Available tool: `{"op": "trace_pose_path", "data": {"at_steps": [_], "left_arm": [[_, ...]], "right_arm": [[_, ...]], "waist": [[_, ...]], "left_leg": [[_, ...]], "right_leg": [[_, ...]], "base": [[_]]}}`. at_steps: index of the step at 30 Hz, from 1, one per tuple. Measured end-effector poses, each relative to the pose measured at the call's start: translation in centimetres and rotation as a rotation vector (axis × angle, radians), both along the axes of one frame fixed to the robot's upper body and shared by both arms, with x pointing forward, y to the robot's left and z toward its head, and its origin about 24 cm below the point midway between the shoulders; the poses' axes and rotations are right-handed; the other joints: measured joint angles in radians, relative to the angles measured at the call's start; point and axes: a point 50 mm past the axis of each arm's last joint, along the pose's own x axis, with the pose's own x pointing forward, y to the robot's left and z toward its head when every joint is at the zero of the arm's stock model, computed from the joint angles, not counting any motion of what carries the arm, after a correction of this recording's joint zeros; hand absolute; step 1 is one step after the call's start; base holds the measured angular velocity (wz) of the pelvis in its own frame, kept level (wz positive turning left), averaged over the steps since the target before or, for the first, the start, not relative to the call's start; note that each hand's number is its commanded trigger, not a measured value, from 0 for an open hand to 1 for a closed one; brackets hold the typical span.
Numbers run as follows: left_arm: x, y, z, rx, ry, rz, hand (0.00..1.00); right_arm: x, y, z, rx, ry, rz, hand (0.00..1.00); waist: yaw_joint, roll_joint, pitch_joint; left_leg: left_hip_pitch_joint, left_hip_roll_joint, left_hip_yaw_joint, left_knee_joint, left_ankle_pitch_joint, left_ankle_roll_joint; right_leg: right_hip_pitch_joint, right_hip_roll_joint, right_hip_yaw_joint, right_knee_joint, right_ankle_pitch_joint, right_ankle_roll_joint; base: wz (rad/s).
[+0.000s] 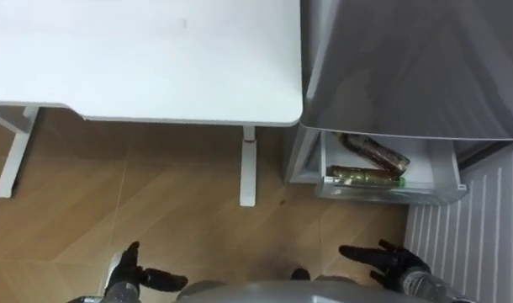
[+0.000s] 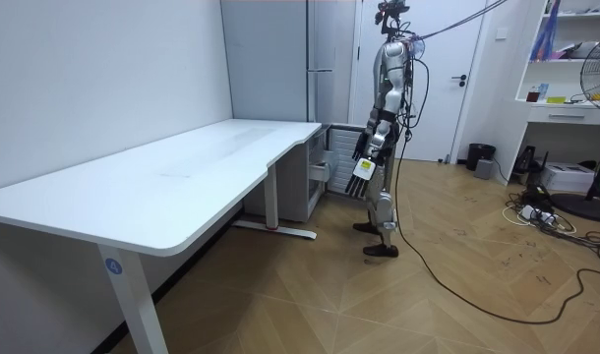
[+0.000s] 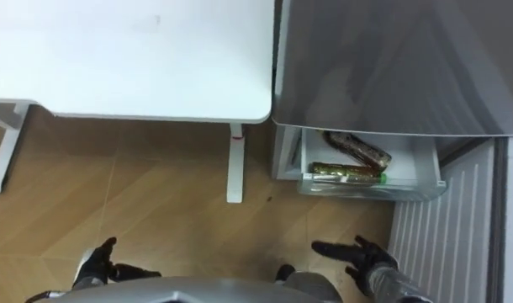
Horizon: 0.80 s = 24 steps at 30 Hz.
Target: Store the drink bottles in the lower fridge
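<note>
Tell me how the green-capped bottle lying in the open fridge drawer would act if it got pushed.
The bottle lies on its side, so it would probably roll. It rests along the front wall of the drawer, which likely stops it rolling forward. Its brown fill suggests it is full, so fairly heavy.

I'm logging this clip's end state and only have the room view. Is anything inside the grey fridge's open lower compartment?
Observer: Yes. In the left eye view, a brown drink bottle with a green cap lies on its side in the clear plastic drawer under the grey fridge door.
Operator: Just the one?
Observer: No, a darker bottle lies slantwise behind it.
Operator: Is either robot hand holding a drink?
Observer: No. The left robot hand and the right robot hand hang open and empty above the wooden floor.
</note>
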Motion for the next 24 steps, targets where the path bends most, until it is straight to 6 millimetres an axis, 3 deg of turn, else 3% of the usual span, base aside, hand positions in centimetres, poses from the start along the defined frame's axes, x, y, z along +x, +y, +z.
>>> {"op": "trace_pose_path", "data": {"at_steps": [4,13,24], "left_arm": [[-1.7,0.2,-0.3,0.008,0.072,0.013,0.00],[-5.6,0.2,-0.6,0.025,0.243,-0.023,0.00],[-6.0,-0.8,-0.9,-0.015,0.286,-0.053,0.00]], "right_arm": [[-2.3,0.1,-0.4,-0.006,0.074,-0.004,0.00],[-3.8,0.0,-0.5,-0.011,0.112,-0.077,0.00],[-5.4,0.1,-0.6,0.016,0.118,-0.254,0.00]], "waist": [[0.000,0.002,0.0021],[-0.012,0.009,0.0004],[-0.024,0.029,-0.0016]], "left_leg": [[0.019,0.001,0.000,0.002,-0.010,0.001],[0.061,0.000,-0.008,0.010,-0.030,0.007],[0.096,0.003,-0.001,0.007,-0.042,0.010]], "right_leg": [[0.019,0.002,0.000,-0.002,-0.004,0.002],[0.068,0.002,-0.003,-0.008,-0.014,0.013],[0.098,0.003,0.002,0.006,-0.029,0.016]], "base": [[-0.02],[0.01],[-0.01]]}}
